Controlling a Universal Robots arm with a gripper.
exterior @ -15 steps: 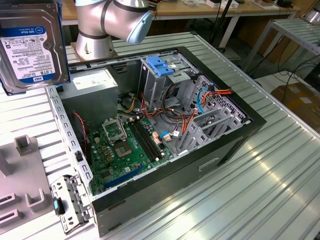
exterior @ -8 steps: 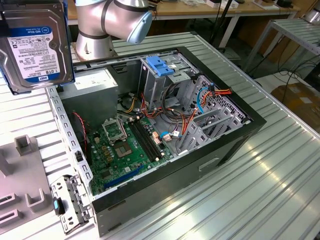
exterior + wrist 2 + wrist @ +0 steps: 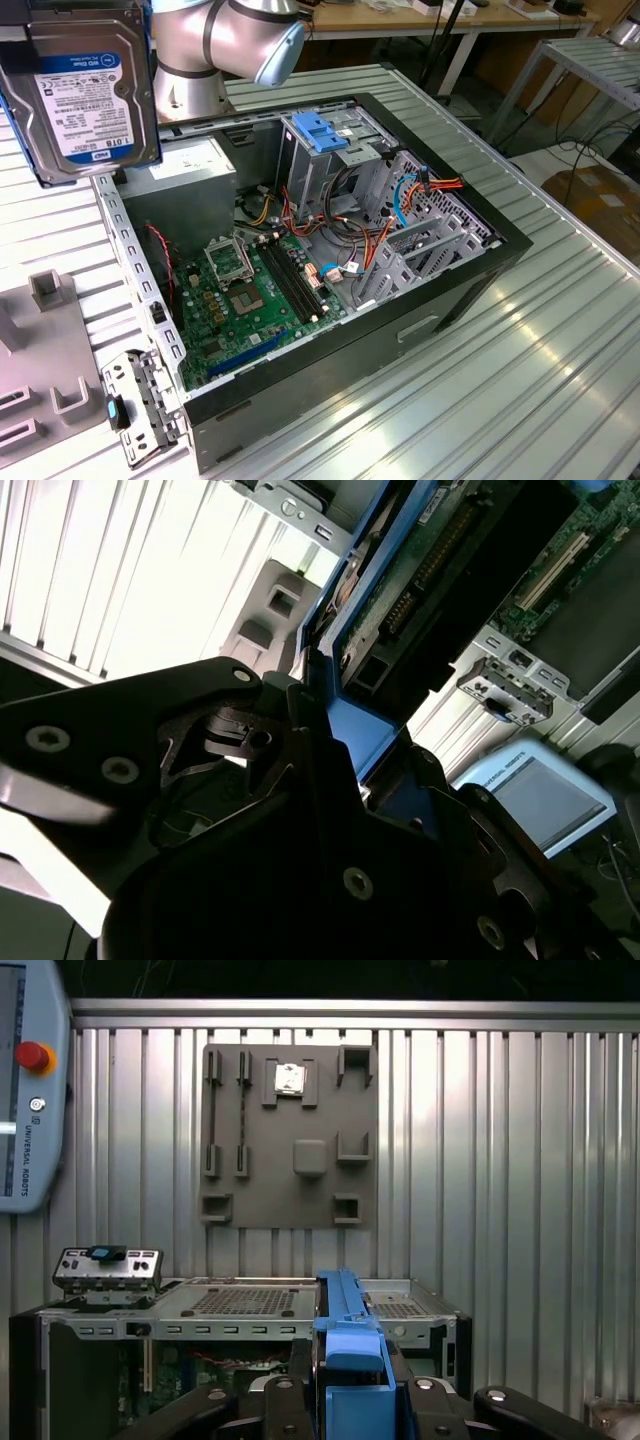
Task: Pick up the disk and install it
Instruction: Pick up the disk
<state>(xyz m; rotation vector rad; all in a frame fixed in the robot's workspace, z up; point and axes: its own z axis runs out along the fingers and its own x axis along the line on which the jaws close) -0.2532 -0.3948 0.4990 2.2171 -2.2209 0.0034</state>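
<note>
The disk (image 3: pixel 85 90), a black-silver hard drive with a white label and a blue band, hangs in the air above the table at the exterior view's upper left, beside the open computer case (image 3: pixel 470 290). In the first wrist view its blue rail frame (image 3: pixel 348 1340) stands edge-on between the black fingers of my gripper (image 3: pixel 350 1385), which is shut on it. The second wrist view shows the disk's circuit-board side (image 3: pixel 425 575) with my gripper (image 3: pixel 360 745) clamped on the blue frame. The case lies below the disk in the first wrist view.
Inside the case are a blue-topped metal drive cage (image 3: pixel 325 130), a grey power supply (image 3: pixel 190 185), a green motherboard (image 3: pixel 245 300) and loose cables. A grey fixture plate (image 3: pixel 290 1140) lies on the ribbed table beside the case. A teach pendant (image 3: pixel 25 1080) lies nearby.
</note>
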